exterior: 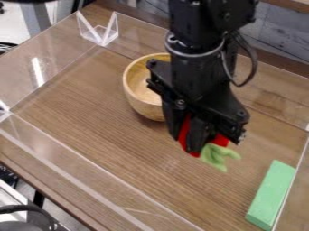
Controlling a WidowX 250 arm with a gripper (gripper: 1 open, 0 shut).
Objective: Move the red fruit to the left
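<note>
- Gripper [205, 144] pointing straight down, pinching the red fruit [190, 135] tight between black fingers.
- Fruit up off the table [85, 117], red side showing at 9 o'clock of the fingers, green leaves [221, 155] sticking out at 5 o'clock.
- Looks like the carry step: fruit picked up, not yet moved left.
- Keep the squeeze just as it is. No letting go up in the air, or the fruit may drop and roll.
- Bowl [147, 86] sits close by at 11 o'clock of the gripper, near the arm. Slide toward 9 o'clock, not 11, to miss the bowl's rim.
- Stay high enough that the leaves do not drag on the wood.
- Go slow and flat, no tipping of the hand.
- Open wood at 9 o'clock, past the bowl, looks like a good spot to put it down.
- Clear wall [24, 108] runs along the far left edge at 9 o'clock. Stop before it.
- Green block [273, 194] lies well apart at 4 o'clock. Not in the way, leave it alone.
- Lower until the fruit sits on the wood, then open the fingers.
</note>
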